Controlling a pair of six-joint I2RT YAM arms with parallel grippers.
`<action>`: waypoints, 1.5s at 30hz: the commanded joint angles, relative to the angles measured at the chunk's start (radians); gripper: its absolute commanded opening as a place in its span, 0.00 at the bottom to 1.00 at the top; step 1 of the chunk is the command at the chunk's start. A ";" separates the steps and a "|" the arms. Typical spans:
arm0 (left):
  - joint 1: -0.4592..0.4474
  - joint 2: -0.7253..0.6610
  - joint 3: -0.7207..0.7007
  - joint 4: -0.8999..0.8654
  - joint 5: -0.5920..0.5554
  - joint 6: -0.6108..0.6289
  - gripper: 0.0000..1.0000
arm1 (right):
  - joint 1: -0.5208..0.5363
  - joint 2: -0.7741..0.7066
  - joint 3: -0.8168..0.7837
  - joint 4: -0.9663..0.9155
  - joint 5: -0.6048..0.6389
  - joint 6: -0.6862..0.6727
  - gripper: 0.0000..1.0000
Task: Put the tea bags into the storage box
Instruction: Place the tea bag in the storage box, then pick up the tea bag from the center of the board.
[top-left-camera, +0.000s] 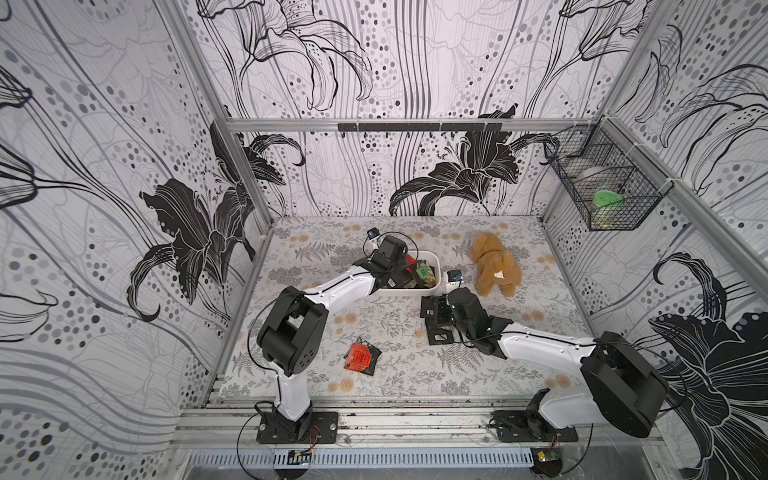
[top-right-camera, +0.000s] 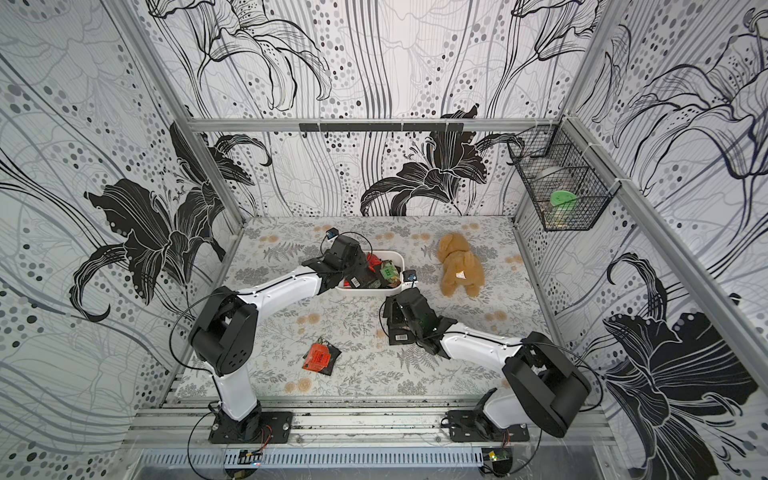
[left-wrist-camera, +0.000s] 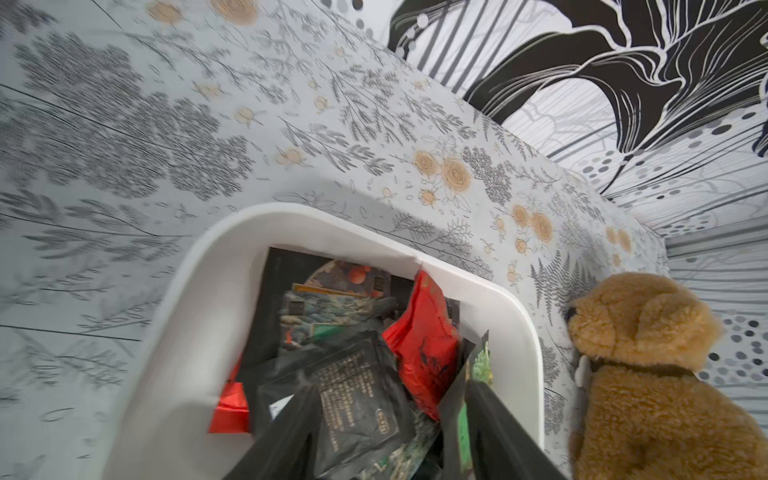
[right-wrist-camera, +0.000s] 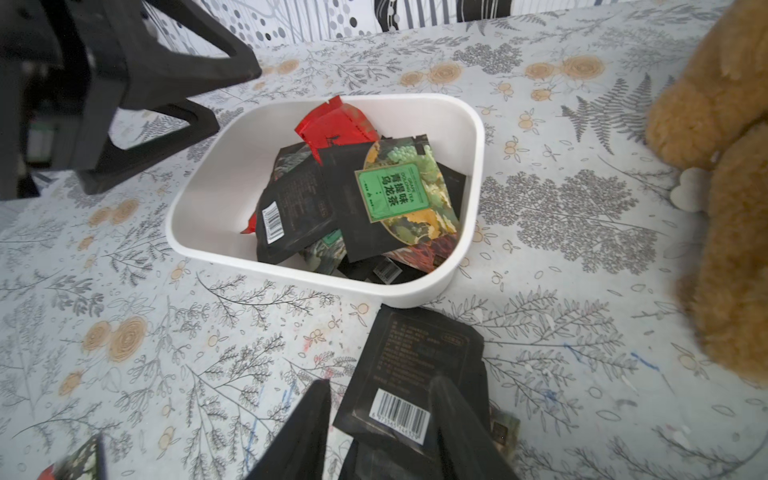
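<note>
Right gripper (right-wrist-camera: 381, 382) jaws apart, straddling a barcode sachet (right-wrist-camera: 399, 365) on the table (right-wrist-camera: 124, 291) just beside the storage box (right-wrist-camera: 208, 195). One finger possibly touches it, hard to tell (stack beneath is cut off). Left gripper (left-wrist-camera: 391, 386) spread wide over the box, holding nothing. Tea bags (right-wrist-camera: 390, 191) heaped inside. Red sachet (top-left-camera: 359, 356) lies well apart toward the front edge. Plush toy (top-left-camera: 494, 266) near the box.

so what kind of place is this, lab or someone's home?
Looks like a robot data-collection cell, not a home: aluminium frame walled with printed lily panels, a left arm and right arm bolted to a front rail, and staged props such as a plush dog on the floral tabletop.
</note>
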 joint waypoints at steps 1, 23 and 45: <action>0.017 -0.115 -0.055 -0.066 -0.106 -0.001 0.63 | -0.005 -0.002 -0.016 0.056 -0.090 -0.038 0.44; 0.013 -1.107 -0.985 -0.130 0.118 -0.304 0.71 | 0.309 0.363 0.308 -0.125 -0.476 -0.319 0.30; 0.001 -1.174 -1.101 -0.197 0.214 -0.364 0.64 | 0.325 0.533 0.451 -0.326 -0.353 -0.365 0.15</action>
